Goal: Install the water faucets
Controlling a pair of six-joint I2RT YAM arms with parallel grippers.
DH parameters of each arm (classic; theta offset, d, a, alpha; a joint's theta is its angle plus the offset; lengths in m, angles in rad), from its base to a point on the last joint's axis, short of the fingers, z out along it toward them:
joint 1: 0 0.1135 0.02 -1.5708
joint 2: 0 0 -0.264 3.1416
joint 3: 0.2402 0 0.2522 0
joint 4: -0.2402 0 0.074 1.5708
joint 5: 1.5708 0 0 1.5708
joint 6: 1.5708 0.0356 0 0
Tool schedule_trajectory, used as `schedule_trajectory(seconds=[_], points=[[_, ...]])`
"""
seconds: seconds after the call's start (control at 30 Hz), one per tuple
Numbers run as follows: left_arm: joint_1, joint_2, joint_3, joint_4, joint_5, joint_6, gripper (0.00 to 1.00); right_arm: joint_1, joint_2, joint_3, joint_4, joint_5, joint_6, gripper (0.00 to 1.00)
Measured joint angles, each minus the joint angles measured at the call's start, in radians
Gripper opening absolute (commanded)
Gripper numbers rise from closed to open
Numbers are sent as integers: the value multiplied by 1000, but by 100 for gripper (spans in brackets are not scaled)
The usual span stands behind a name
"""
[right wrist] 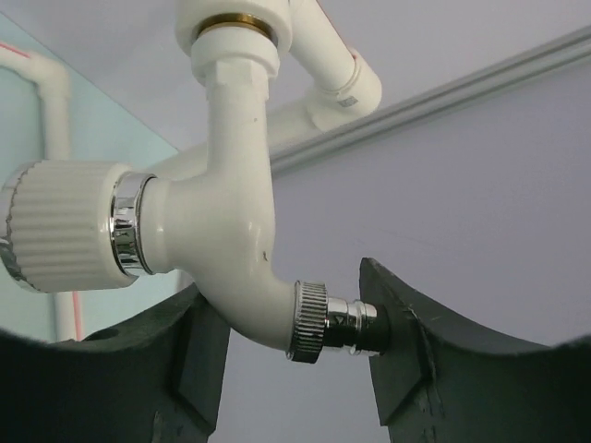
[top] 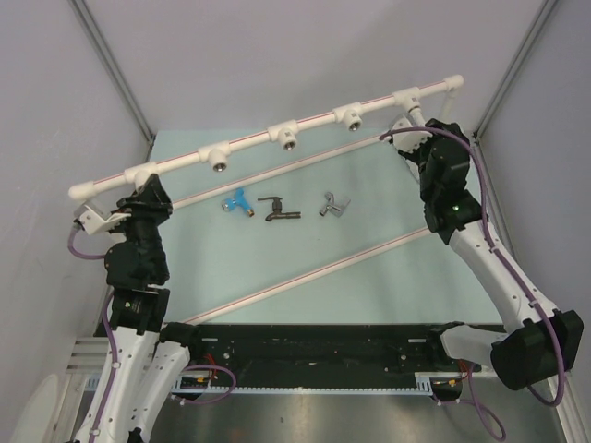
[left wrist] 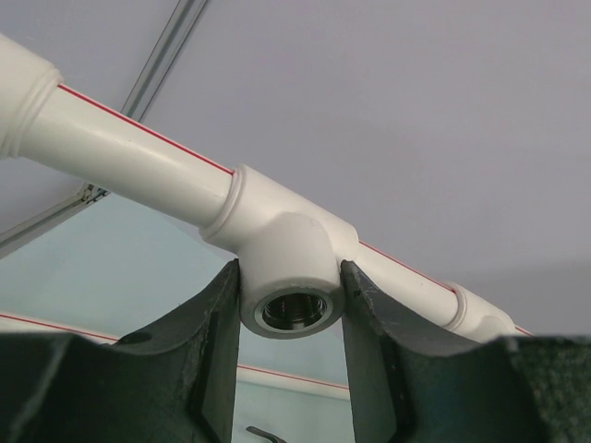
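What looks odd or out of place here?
Nothing looks spilled or broken. Only the white faucet sits in a tee; the blue faucet, dark faucet and grey faucet lie loose on the table, and the other sockets on the pipe are empty.

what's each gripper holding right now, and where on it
Left gripper clamps the white tee fitting across its socket. Right gripper grips the white faucet across its spout, from bend to nozzle end.

White faucet (right wrist: 231, 231) screwed into rightmost tee fitting (right wrist: 235, 28) (ribbed knob, chrome-tipped spout). Blue faucet (top: 237, 202), dark faucet (top: 279, 211), silver-grey faucet (top: 332, 205) lie on desk (top: 388, 277) in row, none touching.
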Motion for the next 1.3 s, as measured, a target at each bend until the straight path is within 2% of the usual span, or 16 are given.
schedule_trajectory(seconds=[0.07,0.17,0.33,0.7,0.87,1.07,1.1,1.2,1.23,1.3], points=[[0,-2,0,0,-1,0,0,-35,-14,0,-14,-93,76,10],[-1,-2,0,0,-3,0,0,-76,-26,0,-29,-198,202,2],[-1,-1,0,1,-3,0,0,-175,-36,0,-39,-417,504,0],[-1,1,0,2,0,0,0,-419,10,-21,31,-944,1514,0],[-1,0,0,2,0,0,0,-458,21,-95,161,-1048,1895,0],[-1,0,0,1,2,0,0,-480,27,-271,488,-1094,2343,0],[-1,0,0,1,2,0,0,-481,31,-294,537,-1097,2402,2],[-1,0,0,1,3,0,0,-486,34,-324,615,-1103,2494,24],[-2,0,0,2,3,0,0,-488,32,-328,629,-1099,2515,37],[-3,0,-2,2,5,1,0,-500,25,-329,635,-1092,2522,48]])
